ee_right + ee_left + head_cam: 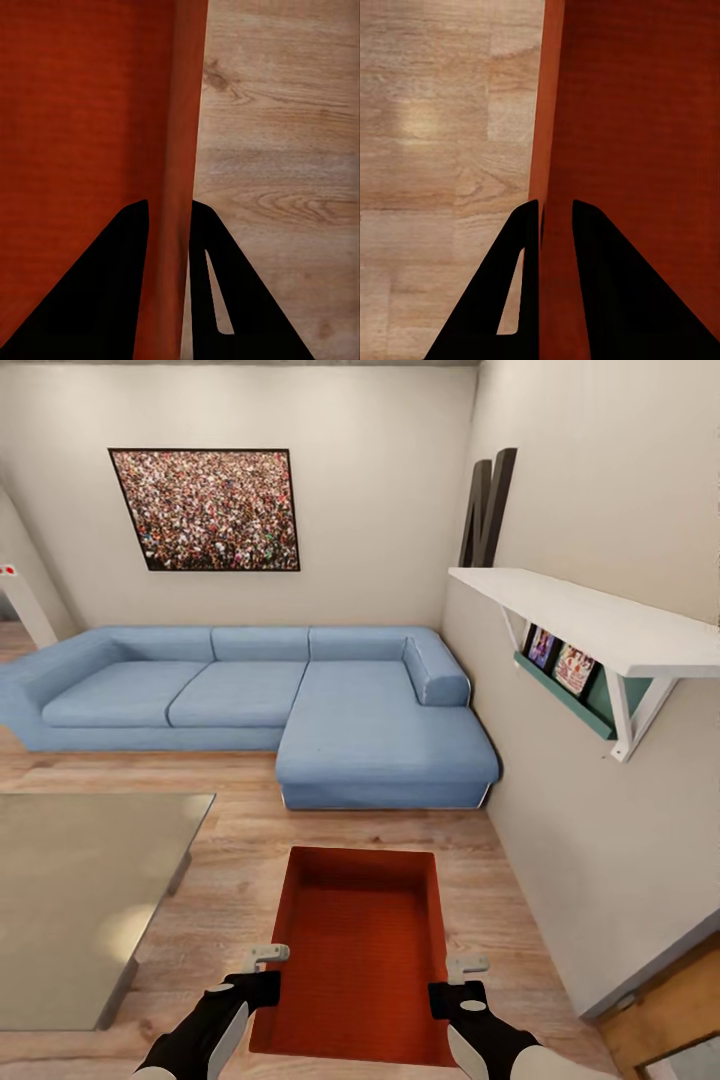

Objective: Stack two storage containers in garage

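An orange-red bin (pixel 362 950) is gripped over the wood floor (pixel 240 830), its side walls clamped by the left gripper (pixel 268 958) and right gripper (pixel 467 966).

container: orange-red rectangular storage container (pixel 365 950), open-topped, low walls, flat ribbed bottom
pose: upright, long axis toward the blue sofa
place: living room wood-plank floor (pixel 240 830), beside the glass coffee table

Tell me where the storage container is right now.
In the head view the storage container sits low at center, between the left gripper and right gripper, over the wood floor before the blue sofa.
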